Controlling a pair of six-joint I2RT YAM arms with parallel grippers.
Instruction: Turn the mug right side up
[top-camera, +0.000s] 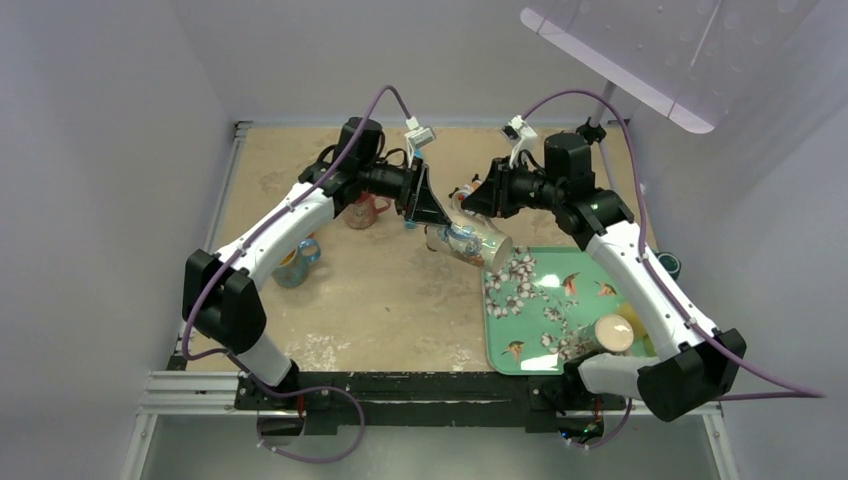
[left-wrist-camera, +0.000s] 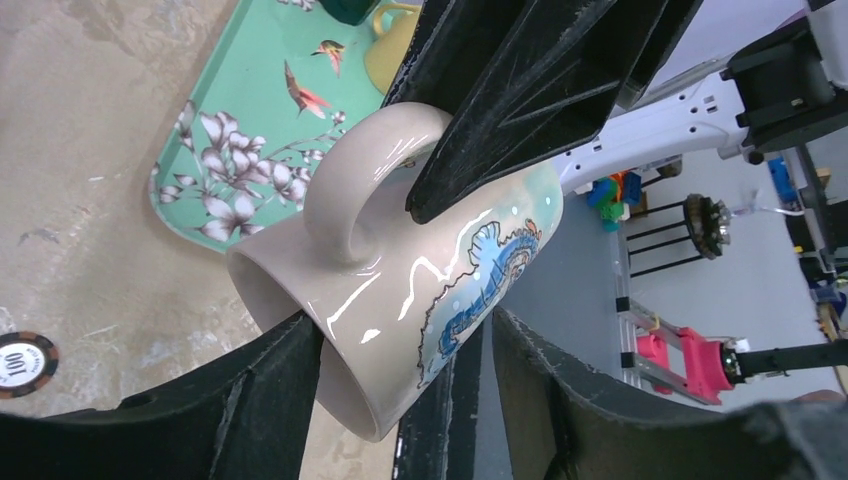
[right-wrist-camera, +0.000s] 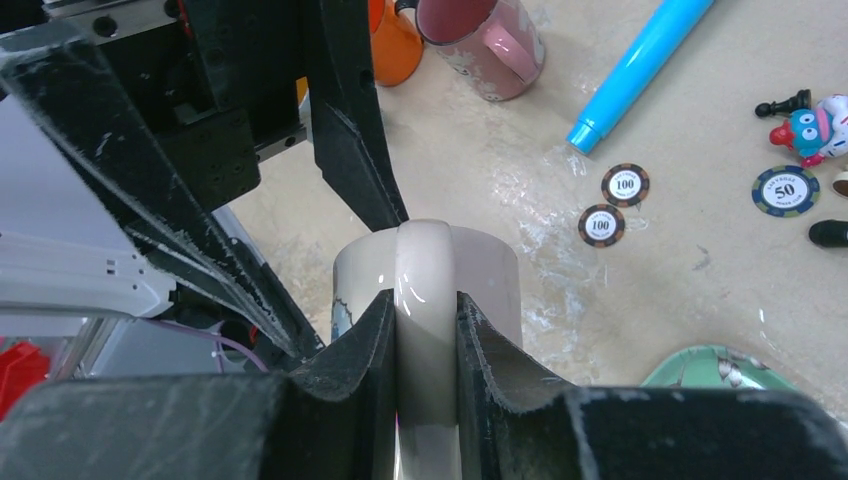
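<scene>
Though aloft, mug (top-camera: 470, 243) beside tray (top-camera: 546, 262).

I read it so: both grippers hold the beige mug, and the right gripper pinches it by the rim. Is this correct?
Not fully. The right gripper pinches the beige mug by its handle, not by the rim; the right wrist view shows the handle in its grip. Only the right gripper holds it: the left gripper is still part open around the body.

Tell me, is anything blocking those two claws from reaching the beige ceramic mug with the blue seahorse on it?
Nothing visible does. Both are at the beige ceramic mug: the right gripper pinches its handle, and the left gripper has a finger on either side of its body, not yet holding it.
</scene>
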